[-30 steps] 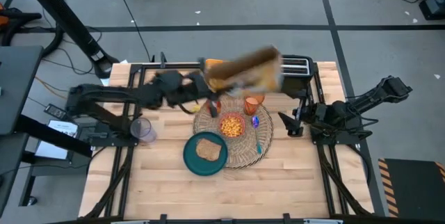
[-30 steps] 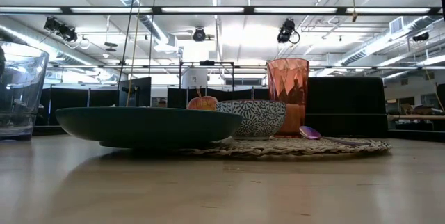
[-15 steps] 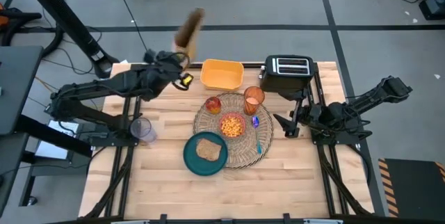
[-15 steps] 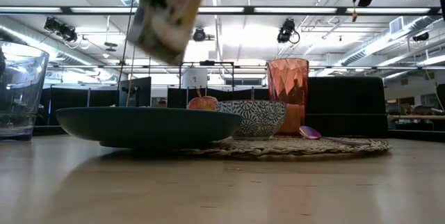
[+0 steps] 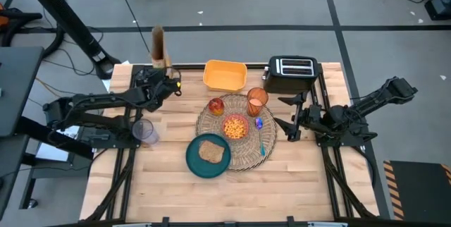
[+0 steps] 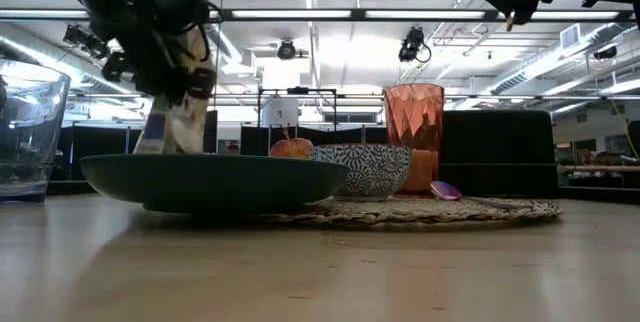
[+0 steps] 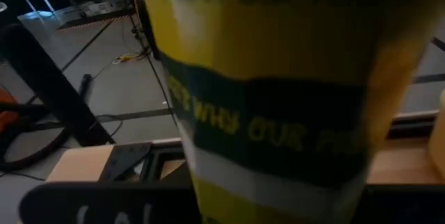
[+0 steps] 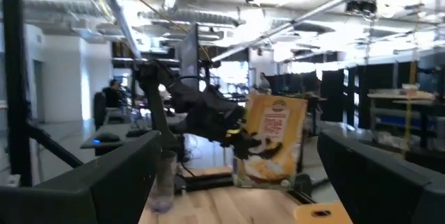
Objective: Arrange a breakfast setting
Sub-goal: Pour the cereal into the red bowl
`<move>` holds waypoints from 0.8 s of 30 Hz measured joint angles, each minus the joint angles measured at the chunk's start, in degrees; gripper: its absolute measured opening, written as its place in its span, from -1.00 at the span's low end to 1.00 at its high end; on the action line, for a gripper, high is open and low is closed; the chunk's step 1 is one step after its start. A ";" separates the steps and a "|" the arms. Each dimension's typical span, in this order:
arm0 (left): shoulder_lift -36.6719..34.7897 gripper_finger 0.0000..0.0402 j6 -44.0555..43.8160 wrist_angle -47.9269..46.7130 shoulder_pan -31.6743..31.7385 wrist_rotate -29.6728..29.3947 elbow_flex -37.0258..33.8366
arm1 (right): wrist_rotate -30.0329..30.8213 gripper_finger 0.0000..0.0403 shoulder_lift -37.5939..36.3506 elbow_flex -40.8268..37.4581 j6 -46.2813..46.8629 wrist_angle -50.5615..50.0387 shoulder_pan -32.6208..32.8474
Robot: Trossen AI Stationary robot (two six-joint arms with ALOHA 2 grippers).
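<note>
My left gripper (image 5: 166, 79) is shut on a yellow cereal box (image 5: 158, 44), which stands upright at the table's far left corner and also shows in the low view (image 6: 176, 122) and right wrist view (image 8: 271, 147). The straw placemat (image 5: 243, 153) bears a small bowl (image 5: 235, 126) filled with orange pieces, the orange cup (image 5: 258, 100), the red fruit (image 5: 216, 105) and the spoon (image 5: 261, 142). The teal plate (image 5: 194, 162) holds the toast (image 5: 211, 151) and overlaps the mat's near left edge. My right gripper (image 5: 282, 112) is open and empty, right of the mat. My left gripper holds the cereal box by its broad faces (image 8: 245, 138), about mid-height, coming level from the table's left. The box fills the middle and right of the left wrist view (image 7: 278, 113), and the fingers show along the bottom there. It stands upright; whether its bottom rests on the table I cannot tell.
A yellow tray (image 5: 225, 75) and a black toaster (image 5: 290, 72) stand along the far edge. A clear glass (image 5: 144, 130) stands left of the plate. Bare wood lies along the table's near edge.
My left gripper has swung the cereal box from above the bowl toward the table's far left corner and down. The box has turned from tipped over to upright. My right gripper has stayed open.
</note>
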 joint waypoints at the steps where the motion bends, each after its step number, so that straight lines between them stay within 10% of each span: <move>1: 0.00 -0.62 -0.29 0.06 0.02 -0.09 -0.74 | 0.91 0.96 0.03 0.00 -0.03 -0.20 0.19; 15: -0.39 -0.56 -8.64 -12.51 6.53 4.06 -1.45 | 1.97 0.96 0.03 0.00 5.60 -2.79 1.00; 24: -5.65 0.04 -7.93 -17.76 6.88 12.62 -1.47 | -2.25 0.95 -0.60 6.24 7.54 -15.64 -3.48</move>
